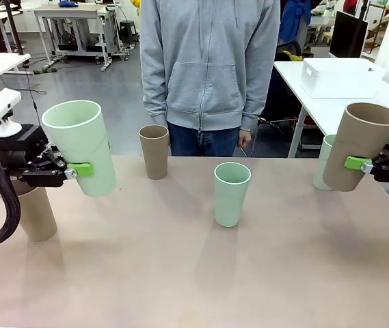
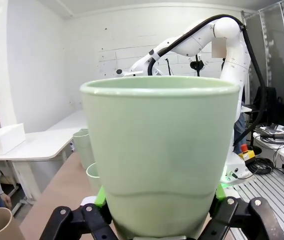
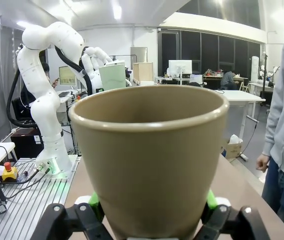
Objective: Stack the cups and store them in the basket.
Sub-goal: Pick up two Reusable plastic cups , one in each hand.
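Bench (image 1: 180, 287) nearest me lies bare and smooth, a matte mint cup (image 1: 232, 193) upright at its middle, my left tool (image 1: 78, 169) clamped on a tilted mint tumbler (image 1: 78, 137), my right tool (image 1: 360, 164) on a tan tumbler (image 1: 361, 137), the white basket (image 1: 338, 85) on a far bench (image 1: 293, 75).

Mint cup (image 1: 79, 147) and tan cup (image 1: 359, 145) hang tilted at the tabletop's (image 1: 180, 273) left and right edges, four other cups (image 1: 232, 193) upright, basket (image 1: 338, 76) on another table (image 1: 385, 102).

Three mint green cups (image 1: 81, 147) (image 1: 232, 198) (image 1: 322, 164), three tan cups (image 1: 37, 215) (image 1: 154, 154) (image 1: 358, 147), one white basket (image 1: 341, 85), one person (image 1: 208, 68).
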You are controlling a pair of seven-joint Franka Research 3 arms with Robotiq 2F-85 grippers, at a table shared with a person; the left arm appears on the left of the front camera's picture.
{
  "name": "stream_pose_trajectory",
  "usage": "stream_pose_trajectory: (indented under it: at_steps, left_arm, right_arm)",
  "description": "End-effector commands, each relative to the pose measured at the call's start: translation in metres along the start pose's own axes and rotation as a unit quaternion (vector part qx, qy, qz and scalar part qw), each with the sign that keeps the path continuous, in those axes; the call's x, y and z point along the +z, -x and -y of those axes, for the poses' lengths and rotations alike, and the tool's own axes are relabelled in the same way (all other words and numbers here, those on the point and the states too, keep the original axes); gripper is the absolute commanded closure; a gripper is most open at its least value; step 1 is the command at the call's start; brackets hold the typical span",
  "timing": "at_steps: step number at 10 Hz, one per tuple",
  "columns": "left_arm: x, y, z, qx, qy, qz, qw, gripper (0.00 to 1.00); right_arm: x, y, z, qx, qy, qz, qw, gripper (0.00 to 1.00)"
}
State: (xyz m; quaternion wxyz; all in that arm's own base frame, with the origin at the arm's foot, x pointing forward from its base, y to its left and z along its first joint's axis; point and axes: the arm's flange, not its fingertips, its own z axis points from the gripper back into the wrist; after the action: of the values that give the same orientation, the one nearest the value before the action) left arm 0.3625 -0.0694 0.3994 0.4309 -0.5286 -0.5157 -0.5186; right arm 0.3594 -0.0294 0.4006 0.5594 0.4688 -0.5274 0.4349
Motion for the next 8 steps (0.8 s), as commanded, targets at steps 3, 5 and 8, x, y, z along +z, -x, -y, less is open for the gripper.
stream_pose_trajectory:
  at_steps: [3,5,8]
  left_arm:
    - [0.0,0.0,0.0,0.0,0.0,0.0,1.0,0.15]
    - [0.0,0.0,0.0,0.0,0.0,0.0,1.0,0.15]
    - [0.0,0.0,0.0,0.0,0.0,0.0,1.0,0.15]
  right_arm:
    - [0.0,0.001,0.0,0.003,0.0,0.0,1.0,0.16]
    - [0.0,0.001,0.0,0.003,0.0,0.0,1.0,0.16]
    - [0.0,0.001,0.0,0.003,0.0,0.0,1.0,0.16]
